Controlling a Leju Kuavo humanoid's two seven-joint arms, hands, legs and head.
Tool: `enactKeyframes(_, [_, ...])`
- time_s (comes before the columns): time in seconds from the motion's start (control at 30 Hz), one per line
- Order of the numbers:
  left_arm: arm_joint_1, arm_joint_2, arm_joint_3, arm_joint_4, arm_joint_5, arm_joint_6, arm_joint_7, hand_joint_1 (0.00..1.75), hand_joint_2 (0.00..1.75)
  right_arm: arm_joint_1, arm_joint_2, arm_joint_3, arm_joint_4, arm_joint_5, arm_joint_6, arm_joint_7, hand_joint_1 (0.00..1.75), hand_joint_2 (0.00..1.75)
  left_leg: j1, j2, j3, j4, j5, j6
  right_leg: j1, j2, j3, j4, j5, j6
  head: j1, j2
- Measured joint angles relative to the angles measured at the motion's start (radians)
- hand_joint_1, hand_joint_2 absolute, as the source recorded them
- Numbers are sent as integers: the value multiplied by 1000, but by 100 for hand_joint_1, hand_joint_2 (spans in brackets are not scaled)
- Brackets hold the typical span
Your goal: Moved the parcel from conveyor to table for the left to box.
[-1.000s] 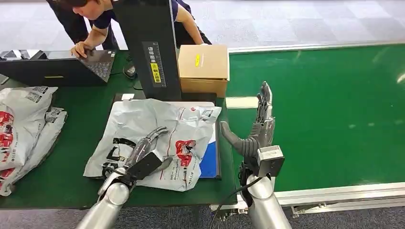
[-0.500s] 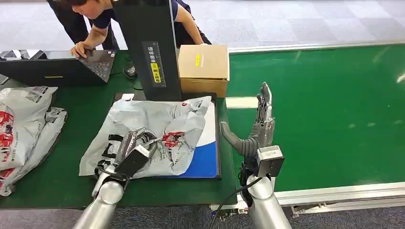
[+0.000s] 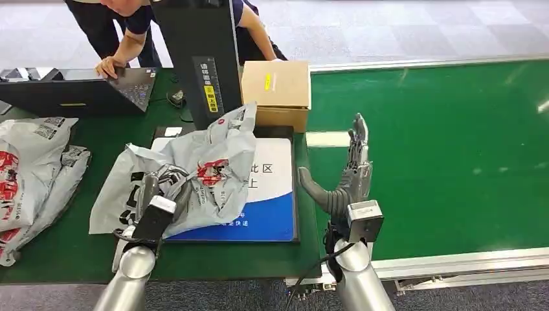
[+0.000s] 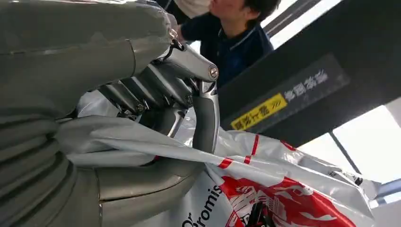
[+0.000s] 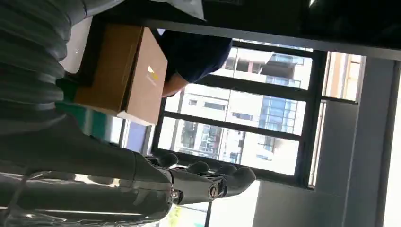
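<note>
A grey plastic parcel with red print is bunched up and partly lifted off the blue and white mat on the green table. My left hand grips it near its middle; in the left wrist view the fingers curl over a fold of the parcel. My right hand stands open and upright over the near edge of the green conveyor, holding nothing. The brown cardboard box sits behind the mat, and appears in the right wrist view as the box.
Two more grey parcels lie at the table's left. A black upright stand rises behind the mat. A person leans over a laptop at the back left. A white label lies by the conveyor edge.
My left hand has closed on the parcel and pulled it left and up, crumpling it and baring the right part of the mat. The right hand has stayed still.
</note>
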Motion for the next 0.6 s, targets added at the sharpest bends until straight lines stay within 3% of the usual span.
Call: enactKeyframes(0.6, [34,-10,50,-128,50,97,-20,175,175,32,-1,0,-10,15,-9,-6,0,175,0,0,0,0,0,0,0,0,0,0,0,0,0,0])
